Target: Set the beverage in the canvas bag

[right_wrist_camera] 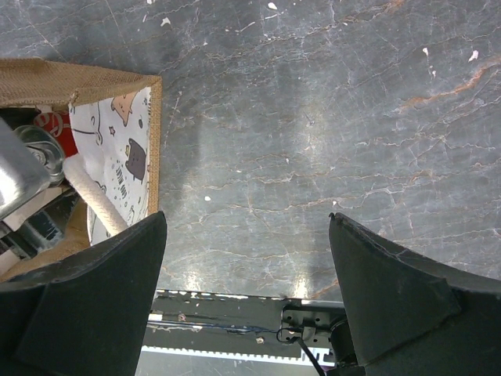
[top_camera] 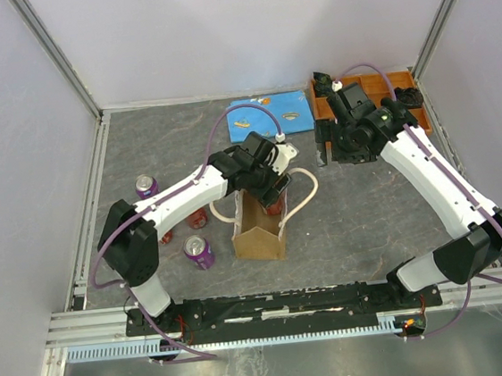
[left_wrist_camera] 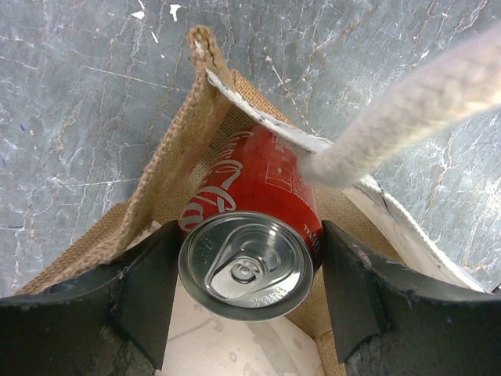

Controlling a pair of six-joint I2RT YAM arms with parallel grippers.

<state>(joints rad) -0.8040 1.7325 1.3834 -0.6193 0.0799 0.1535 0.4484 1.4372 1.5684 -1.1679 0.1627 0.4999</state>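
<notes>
Purple can (top_camera: 146, 185) stands upright at the left of the grey table (top_camera: 165, 143), and a second purple can (top_camera: 198, 252) stands nearer the arms' bases, both well apart from the bag. Something red shows under the left arm between them, too hidden to name.

That arm reaches right to the bag (top_camera: 258, 228), which stands open-mouthed near the middle of the table, cream rope handles (top_camera: 309, 186) looping out to either side. The left claw (top_camera: 263, 173) hangs over the far end of the bag's mouth. From its wrist view, the left claw (left_wrist_camera: 250, 235) pinches the red can (left_wrist_camera: 246, 251), one dark finger (left_wrist_camera: 149, 290) pressed on each side just under the silver top. The can's lower end sits down between the burlap walls of the bag (left_wrist_camera: 156, 204); whether it touches the bottom I cannot tell. A rope handle (left_wrist_camera: 407, 110) crosses just beside it.

Beyond the bag a blue mat (top_camera: 270, 114) lies flat.

Further right, the right claw (top_camera: 336, 139) hovers above bare table, near the orange tray (top_camera: 410, 122) in the far right corner. Its wrist view shows the right claw (right_wrist_camera: 246, 290) spread wide with nothing between its fingers (right_wrist_camera: 391, 290), and the bag (right_wrist_camera: 78, 78) off at the edge, its white patch (right_wrist_camera: 117, 157) printed with small dark figures.
</notes>
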